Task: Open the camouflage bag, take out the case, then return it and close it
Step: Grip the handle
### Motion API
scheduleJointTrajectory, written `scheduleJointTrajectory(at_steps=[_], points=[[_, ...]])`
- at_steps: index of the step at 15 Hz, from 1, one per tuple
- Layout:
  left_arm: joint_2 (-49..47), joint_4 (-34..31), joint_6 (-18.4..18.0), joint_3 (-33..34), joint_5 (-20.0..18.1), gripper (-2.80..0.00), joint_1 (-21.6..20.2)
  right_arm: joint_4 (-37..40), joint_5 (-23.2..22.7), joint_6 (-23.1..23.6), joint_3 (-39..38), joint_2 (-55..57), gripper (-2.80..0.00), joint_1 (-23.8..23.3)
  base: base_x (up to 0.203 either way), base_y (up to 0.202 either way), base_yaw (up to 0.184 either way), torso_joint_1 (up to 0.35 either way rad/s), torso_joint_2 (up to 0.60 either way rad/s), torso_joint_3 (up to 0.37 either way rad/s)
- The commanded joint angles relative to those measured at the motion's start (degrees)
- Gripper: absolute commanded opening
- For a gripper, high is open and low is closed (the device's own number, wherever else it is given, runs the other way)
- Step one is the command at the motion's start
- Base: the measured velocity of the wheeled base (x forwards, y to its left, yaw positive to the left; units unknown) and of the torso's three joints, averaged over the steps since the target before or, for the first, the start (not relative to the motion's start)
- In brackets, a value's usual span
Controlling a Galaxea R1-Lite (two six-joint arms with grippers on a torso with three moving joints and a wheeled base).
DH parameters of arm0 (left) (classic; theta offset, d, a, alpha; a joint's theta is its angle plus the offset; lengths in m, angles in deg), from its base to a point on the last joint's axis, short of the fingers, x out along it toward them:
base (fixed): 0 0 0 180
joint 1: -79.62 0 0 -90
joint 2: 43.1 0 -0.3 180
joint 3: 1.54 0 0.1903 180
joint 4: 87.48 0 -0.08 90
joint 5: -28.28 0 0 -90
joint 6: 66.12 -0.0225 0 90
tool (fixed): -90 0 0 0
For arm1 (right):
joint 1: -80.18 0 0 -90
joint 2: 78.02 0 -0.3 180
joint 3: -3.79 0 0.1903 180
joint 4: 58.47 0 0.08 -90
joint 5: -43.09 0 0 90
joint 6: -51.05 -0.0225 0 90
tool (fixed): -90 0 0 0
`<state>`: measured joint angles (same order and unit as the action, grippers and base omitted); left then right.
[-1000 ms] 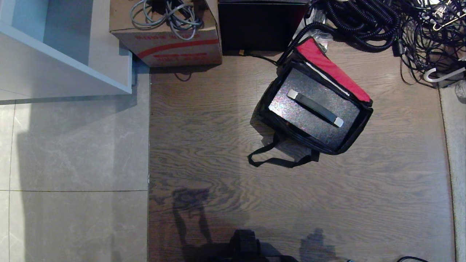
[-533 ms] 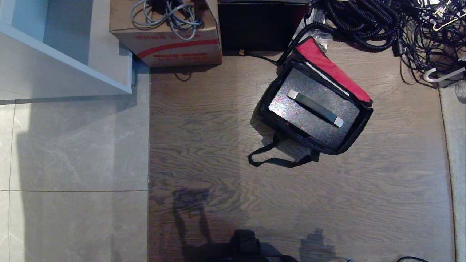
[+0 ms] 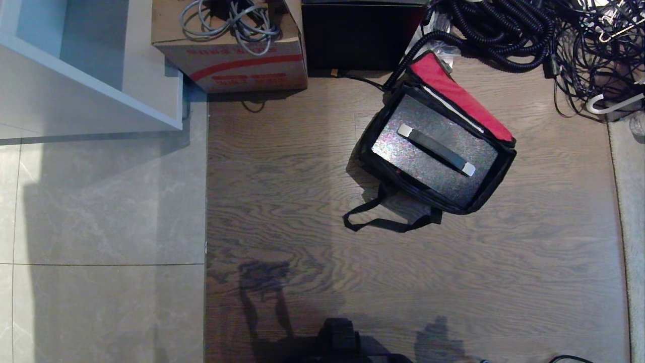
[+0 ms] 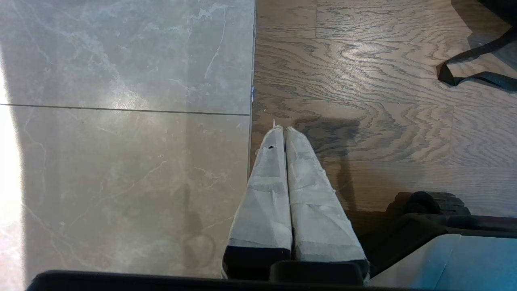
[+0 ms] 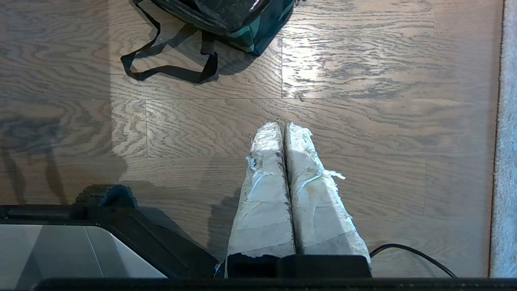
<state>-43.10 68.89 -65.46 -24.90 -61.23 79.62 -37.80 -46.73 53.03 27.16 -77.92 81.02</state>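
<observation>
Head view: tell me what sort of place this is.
Probably a storage or workshop corner indoors: heaps of black cables on a wood floor, a cardboard box holding more cords, and an open camouflage bag set down there.

Two tapered grey-white tape-wrapped fingers per gripper, frayed and soiled on the right; black mounts; black-and-grey base housing.

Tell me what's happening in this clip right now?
Nothing is being handled. The camouflage bag sits open on the wood floor, its red-lined lid flipped back and the case inside, handle up. Both arms are parked low near the robot's base: the left gripper and right gripper are shut and empty, hanging over the floor short of the bag.
</observation>
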Motion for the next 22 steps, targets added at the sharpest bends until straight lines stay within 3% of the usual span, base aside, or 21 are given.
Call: scheduleJointTrajectory(at_steps=[1,20,22], points=[[0.0,0.0,0.0,0.0,0.0,-2.8,0.0,0.0,0.0,0.0,-1.2,0.2,-2.8,0.0,0.0,0.0,0.0,0.0,0.0,0.0],[0.0,0.0,0.0,0.0,0.0,-2.8,0.0,0.0,-0.2,0.6,-1.2,0.2,-2.8,0.0,0.0,0.0,0.0,0.0,0.0,0.0],[0.0,0.0,0.0,0.0,0.0,-2.8,0.0,0.3,0.3,-1.7,0.0,0.2,-2.8,0.0,0.0,0.0,0.0,0.0,0.0,0.0]])
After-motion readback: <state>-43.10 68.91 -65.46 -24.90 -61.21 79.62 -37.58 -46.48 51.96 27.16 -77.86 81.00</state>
